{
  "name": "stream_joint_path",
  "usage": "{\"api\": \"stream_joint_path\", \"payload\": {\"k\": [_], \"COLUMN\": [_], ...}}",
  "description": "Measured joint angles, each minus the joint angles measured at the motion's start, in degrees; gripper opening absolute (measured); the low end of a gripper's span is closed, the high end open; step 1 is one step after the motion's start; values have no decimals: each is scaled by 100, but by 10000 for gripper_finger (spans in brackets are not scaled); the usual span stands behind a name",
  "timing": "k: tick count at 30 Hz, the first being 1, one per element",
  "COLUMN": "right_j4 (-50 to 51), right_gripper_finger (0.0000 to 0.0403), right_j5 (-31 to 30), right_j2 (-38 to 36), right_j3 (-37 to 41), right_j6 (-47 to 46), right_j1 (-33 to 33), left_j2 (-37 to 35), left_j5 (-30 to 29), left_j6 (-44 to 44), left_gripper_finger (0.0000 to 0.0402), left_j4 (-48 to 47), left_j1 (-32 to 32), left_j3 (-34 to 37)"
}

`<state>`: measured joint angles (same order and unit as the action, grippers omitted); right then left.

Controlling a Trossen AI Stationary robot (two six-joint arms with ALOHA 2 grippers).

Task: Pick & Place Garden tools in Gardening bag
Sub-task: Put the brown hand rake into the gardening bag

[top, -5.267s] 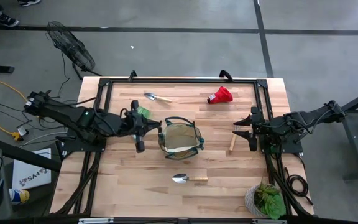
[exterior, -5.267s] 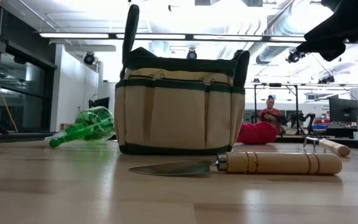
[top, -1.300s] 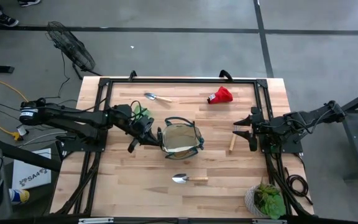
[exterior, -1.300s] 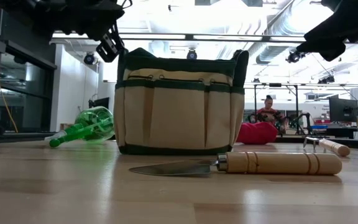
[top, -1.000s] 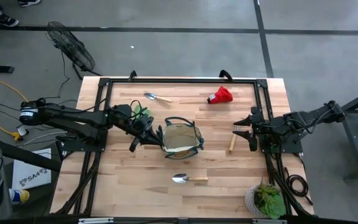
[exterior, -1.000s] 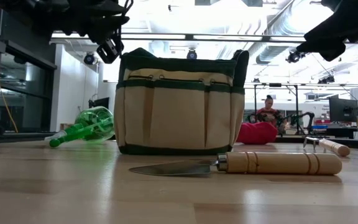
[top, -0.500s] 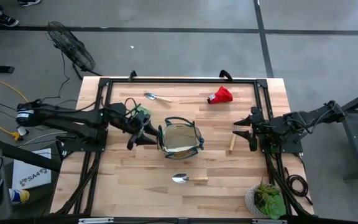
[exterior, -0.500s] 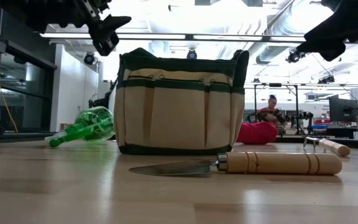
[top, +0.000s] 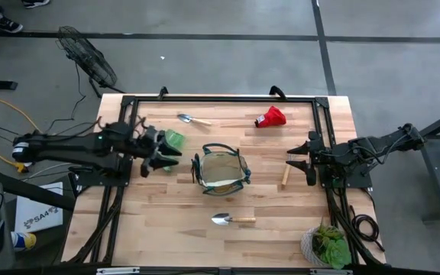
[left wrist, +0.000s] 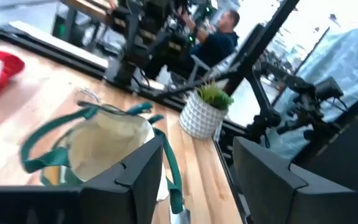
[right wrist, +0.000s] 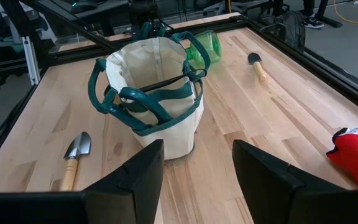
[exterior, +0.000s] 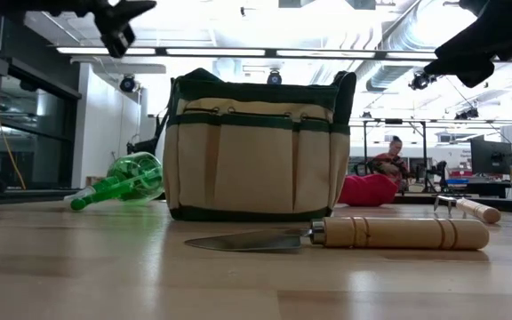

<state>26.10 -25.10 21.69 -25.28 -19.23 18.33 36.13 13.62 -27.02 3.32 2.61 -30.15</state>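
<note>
The khaki gardening bag point(top: 221, 169) with dark green trim stands upright on its base mid-table, and shows in the right wrist view point(right wrist: 157, 93). One trowel point(top: 232, 220) lies near the front edge, another point(top: 193, 119) at the far side. A bright green piece point(top: 174, 139) lies left of the bag. A red piece point(top: 270, 117) lies at the far right. A wooden-handled tool point(top: 286, 174) lies right of the bag. The shears do not plainly show. My left gripper point(top: 161, 157) is open and empty, raised left of the bag. My right gripper point(top: 301, 163) is open and empty beside the wooden-handled tool.
A leafy plant in a pale pot point(top: 325, 246) stands at the near right corner. A dark metal frame point(top: 220, 98) runs round the table's edges. A fan point(top: 86, 57) stands on the floor beyond the far left corner. A person point(exterior: 389, 158) sits in the room behind.
My left gripper has drawn back from the bag's left rim toward the table's left edge and has come down. In the low view a dark loop now shows against the bag's left side. The bag and the tools have stayed where they were.
</note>
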Motion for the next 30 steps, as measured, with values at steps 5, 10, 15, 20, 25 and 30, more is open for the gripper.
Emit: {"api": "stream_joint_path", "payload": {"k": [5, 10, 15, 20, 25, 30], "right_j4": [1, 1, 1, -6, -53, -233], "right_gripper_finger": [183, 183, 183, 183, 183, 183], "right_j5": [0, 0, -77, -163, -169, 162], "right_j2": [-2, -2, 1, 0, 0, 1], "right_j3": [0, 0, 0, 0, 0, 0], "right_j6": [-2, 1, 466, 1479, 1625, 542], "right_j1": [0, 0, 0, 0, 0, 1], "left_j2": [-519, -673, -669, -667, -665, -665], "left_j5": [-260, -330, -284, -282, -327, -419], "left_j6": [-5, -27, -69, -268, -329, -351], "left_gripper_finger": [186, 186, 186, 186, 186, 186], "left_j4": [-493, -653, -650, -650, -647, -639], "left_j1": [0, 0, 0, 0, 0, 0], "left_j3": [0, 0, 0, 0, 0, 0]}}
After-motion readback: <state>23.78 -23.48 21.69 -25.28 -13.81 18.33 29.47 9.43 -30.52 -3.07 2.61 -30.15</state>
